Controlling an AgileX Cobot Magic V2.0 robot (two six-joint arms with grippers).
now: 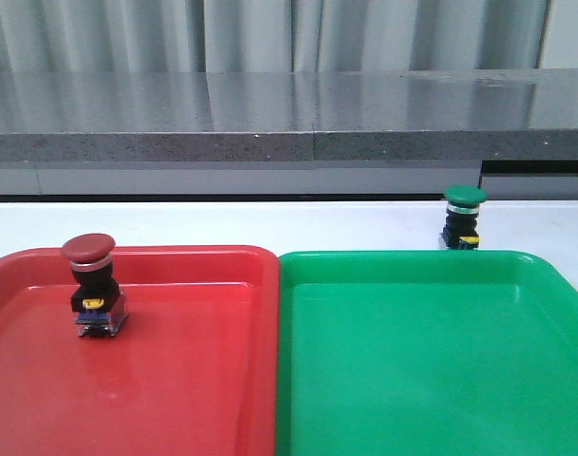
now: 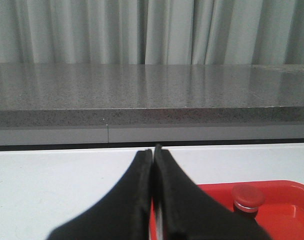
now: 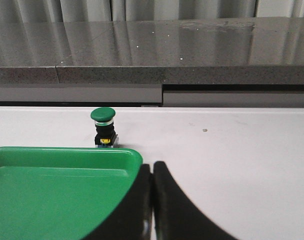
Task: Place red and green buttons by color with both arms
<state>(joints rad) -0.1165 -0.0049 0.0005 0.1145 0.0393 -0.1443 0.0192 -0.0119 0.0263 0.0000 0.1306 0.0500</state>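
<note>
Dark red mushroom-cap push-button sits upright in the red plastic tray on the left, so it's sorted, but the green mushroom-cap push-button stands on the white table just beyond the green plastic tray, while left gripper and right gripper are both pinched closed, holding nothing.

A white table carries two trays that lie side by side with their edges touching: a red tray on the left and a green tray on the right. The green button stands upright on the bare table, just behind the far right edge of the green tray.
</note>
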